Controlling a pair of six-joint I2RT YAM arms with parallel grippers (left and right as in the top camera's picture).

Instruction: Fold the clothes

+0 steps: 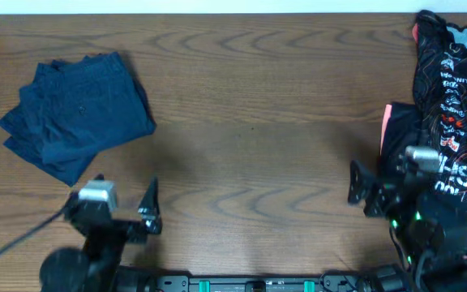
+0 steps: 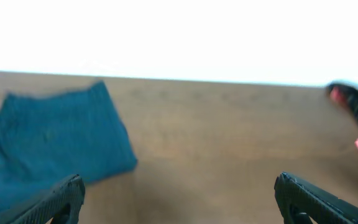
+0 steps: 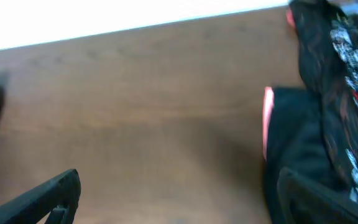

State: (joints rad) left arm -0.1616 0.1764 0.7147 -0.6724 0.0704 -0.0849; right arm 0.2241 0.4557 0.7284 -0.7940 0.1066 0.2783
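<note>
A stack of folded dark navy clothes [image 1: 79, 109] lies at the far left of the wooden table; it also shows in the left wrist view [image 2: 48, 143], blurred. My left gripper [image 1: 113, 204] is open and empty near the front edge, just in front of the stack and apart from it [image 2: 179, 199]. My right gripper [image 1: 383, 182] is open and empty at the right [image 3: 179, 196]. Its right finger hangs over the edge of a black garment; the left finger is over bare wood.
A heap of black clothes with white and red print and pink trim [image 1: 452, 105] fills the right edge of the table [image 3: 334, 93]. Bare wooden tabletop [image 1: 258, 130] lies between the two piles. A pale wall runs along the table's far edge.
</note>
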